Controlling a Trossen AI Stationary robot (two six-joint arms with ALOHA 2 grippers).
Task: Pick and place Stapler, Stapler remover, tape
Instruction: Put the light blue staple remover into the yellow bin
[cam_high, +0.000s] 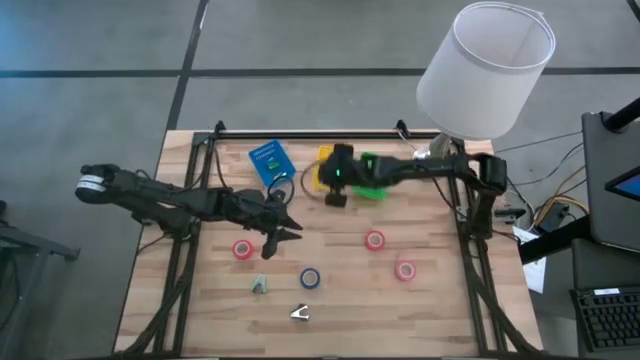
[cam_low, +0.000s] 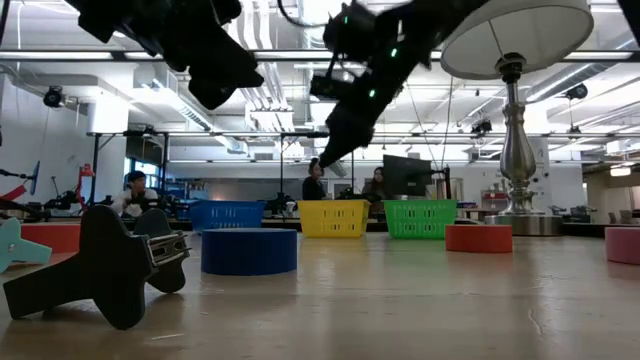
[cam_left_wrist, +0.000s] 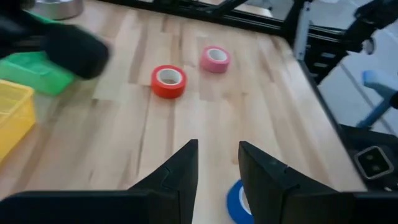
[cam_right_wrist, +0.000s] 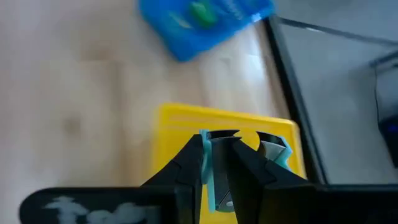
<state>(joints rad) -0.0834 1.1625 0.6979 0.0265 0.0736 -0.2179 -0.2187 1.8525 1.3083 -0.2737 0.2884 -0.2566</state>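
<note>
My right gripper (cam_high: 334, 193) (cam_right_wrist: 219, 171) hangs over the yellow bin (cam_high: 314, 176) (cam_right_wrist: 177, 134), shut on a small pale blue and grey item, apparently a stapler (cam_right_wrist: 208, 168) remover. My left gripper (cam_high: 275, 238) (cam_left_wrist: 217, 177) is open above the table's middle, touching nothing, between a red tape roll (cam_high: 243, 249) and a blue roll (cam_high: 310, 279) (cam_left_wrist: 236, 202). Another red roll (cam_high: 374, 240) (cam_left_wrist: 168, 81) and a pink roll (cam_high: 405, 269) (cam_left_wrist: 215, 59) lie flat farther right. A teal stapler remover (cam_high: 259, 286) and a black and silver one (cam_high: 300, 314) lie near the front edge. My right gripper pinches the pale blue item between its two fingers, one blue side (cam_right_wrist: 205, 163) against the inner face of a finger. Another blue part (cam_right_wrist: 278, 149) shows beyond the other finger. The fingers point down, and the item is lifted clear above the yellow bin.
A blue bin (cam_high: 268, 161) and a green bin (cam_high: 371, 183) flank the yellow one along the far edge. A lamp with a white shade (cam_high: 484, 70) stands at the far right corner. Black frame rails (cam_high: 300, 132) border the table. People sit in the room behind.
</note>
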